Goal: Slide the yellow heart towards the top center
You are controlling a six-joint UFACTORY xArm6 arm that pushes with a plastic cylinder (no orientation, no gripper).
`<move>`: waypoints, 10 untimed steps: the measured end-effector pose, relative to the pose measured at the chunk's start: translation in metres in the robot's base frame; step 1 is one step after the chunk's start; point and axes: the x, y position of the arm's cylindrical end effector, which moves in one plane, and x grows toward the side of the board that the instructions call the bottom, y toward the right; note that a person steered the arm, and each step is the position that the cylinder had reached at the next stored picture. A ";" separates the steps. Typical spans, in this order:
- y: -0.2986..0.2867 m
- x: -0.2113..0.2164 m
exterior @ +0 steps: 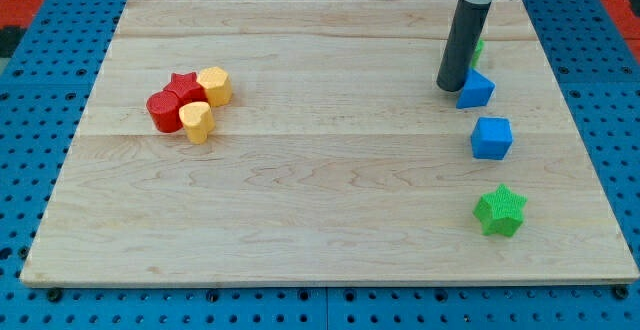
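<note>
The yellow heart (197, 121) lies at the view's left on the wooden board (320, 210), touching a red star (184, 90) and a red round block (163, 111). A yellow hexagon (214, 85) sits just above and right of the heart, against the star. My tip (450, 87) is far off at the view's upper right, right beside a blue triangular block (476, 89) on that block's left. The tip is well apart from the heart.
A blue cube (491, 137) lies below the blue triangular block. A green star (500, 211) sits at the lower right. A green block (478, 47) is mostly hidden behind the rod. Blue pegboard (30, 170) surrounds the board.
</note>
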 end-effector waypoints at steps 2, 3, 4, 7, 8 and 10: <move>-0.067 0.000; -0.079 0.069; -0.128 0.119; -0.352 0.094; -0.316 0.071; -0.254 0.033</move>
